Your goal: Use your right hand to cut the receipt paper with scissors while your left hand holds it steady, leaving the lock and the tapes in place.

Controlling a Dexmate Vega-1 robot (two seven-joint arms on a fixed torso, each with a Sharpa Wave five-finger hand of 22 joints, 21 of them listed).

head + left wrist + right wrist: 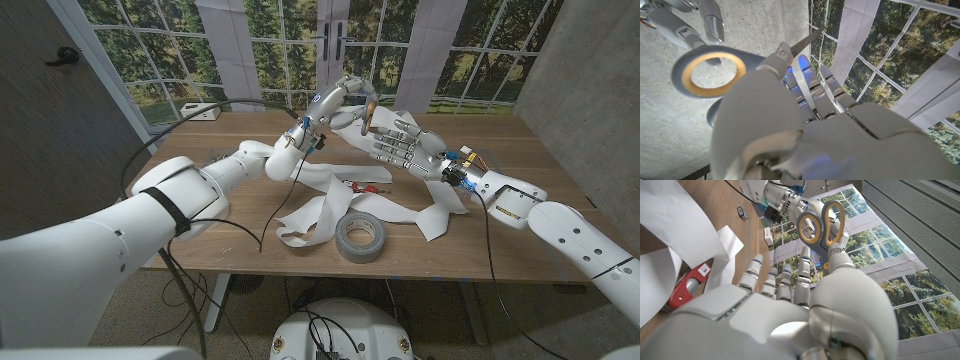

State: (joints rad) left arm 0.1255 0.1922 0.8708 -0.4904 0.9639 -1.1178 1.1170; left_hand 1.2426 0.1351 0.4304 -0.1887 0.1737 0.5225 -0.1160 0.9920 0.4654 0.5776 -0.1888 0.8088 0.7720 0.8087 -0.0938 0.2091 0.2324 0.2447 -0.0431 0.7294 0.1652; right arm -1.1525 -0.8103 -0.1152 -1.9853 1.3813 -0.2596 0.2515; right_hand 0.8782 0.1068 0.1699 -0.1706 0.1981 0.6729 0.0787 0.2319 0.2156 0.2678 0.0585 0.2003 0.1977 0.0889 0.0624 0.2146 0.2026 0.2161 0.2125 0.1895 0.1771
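The left hand (335, 100) is holding the scissors (366, 108) aloft over the worktop's far edge; the right hand (395, 140), fingers spread and empty, is reaching for the stiff, slick loops. The paper (322, 208), light and floppy, is lying mid-worktop beside the tape (360, 237).

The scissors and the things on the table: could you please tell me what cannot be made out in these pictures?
- Blades of the scissors: the left hand covers them in the head view; in the left wrist view its fingers hide part of them, so open or closed is unclear.
- Red item: the receipt paper covers part of it in the head and right wrist views; unconfirmed as the lock.
- Its label: too small to read.
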